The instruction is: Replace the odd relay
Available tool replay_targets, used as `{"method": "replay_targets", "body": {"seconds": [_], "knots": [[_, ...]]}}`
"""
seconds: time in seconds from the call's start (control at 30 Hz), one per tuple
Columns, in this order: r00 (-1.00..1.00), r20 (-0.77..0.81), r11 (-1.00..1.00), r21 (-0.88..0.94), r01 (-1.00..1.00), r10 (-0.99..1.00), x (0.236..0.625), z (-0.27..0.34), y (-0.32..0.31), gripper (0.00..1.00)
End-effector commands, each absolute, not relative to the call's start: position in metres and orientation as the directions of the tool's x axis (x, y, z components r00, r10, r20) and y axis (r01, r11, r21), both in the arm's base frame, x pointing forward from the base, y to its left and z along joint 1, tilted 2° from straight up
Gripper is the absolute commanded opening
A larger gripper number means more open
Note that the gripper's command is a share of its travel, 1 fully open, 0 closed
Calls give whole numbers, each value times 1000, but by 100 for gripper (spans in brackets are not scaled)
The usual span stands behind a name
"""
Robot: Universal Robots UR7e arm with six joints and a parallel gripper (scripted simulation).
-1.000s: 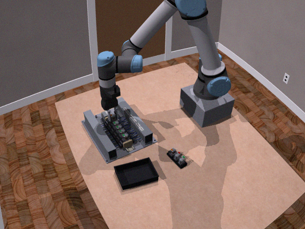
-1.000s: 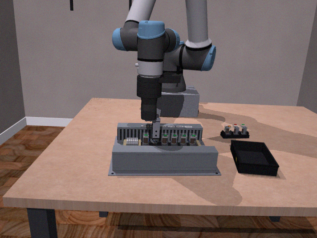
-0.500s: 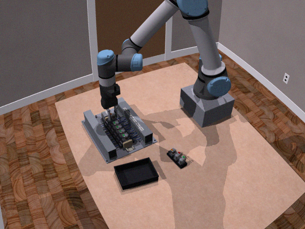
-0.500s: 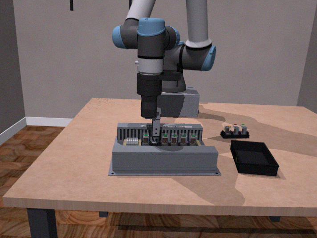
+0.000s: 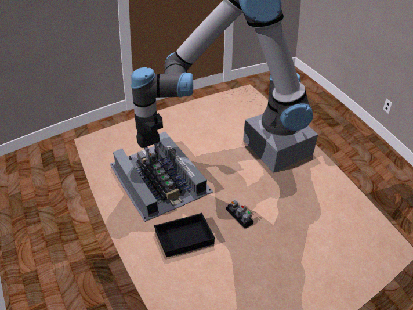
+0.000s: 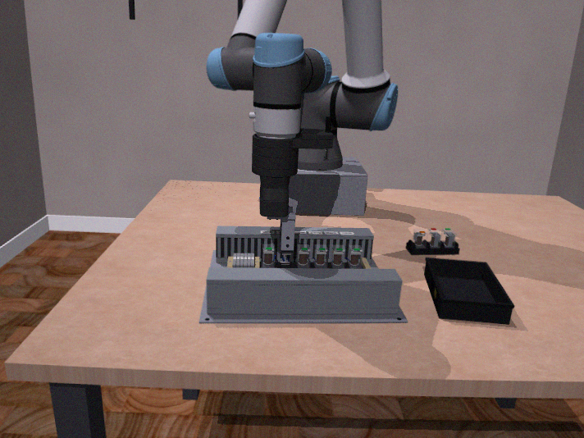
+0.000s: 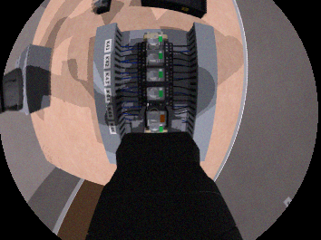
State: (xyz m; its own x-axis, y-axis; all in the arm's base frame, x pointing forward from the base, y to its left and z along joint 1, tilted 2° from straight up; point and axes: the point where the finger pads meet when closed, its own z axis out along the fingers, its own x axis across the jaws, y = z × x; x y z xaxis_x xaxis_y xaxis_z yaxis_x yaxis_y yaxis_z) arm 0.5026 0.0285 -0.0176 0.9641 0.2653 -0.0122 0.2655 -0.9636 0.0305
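My gripper (image 5: 152, 157) (image 6: 287, 257) (image 7: 156, 112) is shut on the relay with the orange button (image 7: 162, 118), above its socket in the row. The relay looks raised above its neighbours, and its button is on the same side as theirs. In the exterior view its body is mostly hidden by a finger. The other relays (image 6: 321, 257) (image 7: 155, 75) sit in the row with green buttons, one on the near side of the gripper in the wrist view. The spare with the green button (image 5: 246, 217) (image 6: 449, 239) stands in the black holder. The black tray (image 5: 191, 248) (image 6: 474, 312) (image 7: 170, 8) is empty.
Two grey wire ducts (image 5: 132, 182) (image 6: 302, 296) (image 7: 207, 96) flank the row, with wires between. White terminal blocks (image 6: 243, 260) stand at one end of the row. The holder also carries spares with orange and red buttons. The tray lies beyond the panel's end, near the holder.
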Motion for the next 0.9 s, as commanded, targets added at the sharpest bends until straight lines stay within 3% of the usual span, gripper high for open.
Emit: {"method": "replay_targets", "body": {"seconds": [0.0, 0.13, 0.87], "knots": [[964, -11, -964, 31, 266, 265, 503, -5, 29, 0], [964, -11, -964, 31, 266, 265, 503, 43, 30, 0], [964, -11, -964, 31, 266, 265, 503, 53, 31, 0]]}}
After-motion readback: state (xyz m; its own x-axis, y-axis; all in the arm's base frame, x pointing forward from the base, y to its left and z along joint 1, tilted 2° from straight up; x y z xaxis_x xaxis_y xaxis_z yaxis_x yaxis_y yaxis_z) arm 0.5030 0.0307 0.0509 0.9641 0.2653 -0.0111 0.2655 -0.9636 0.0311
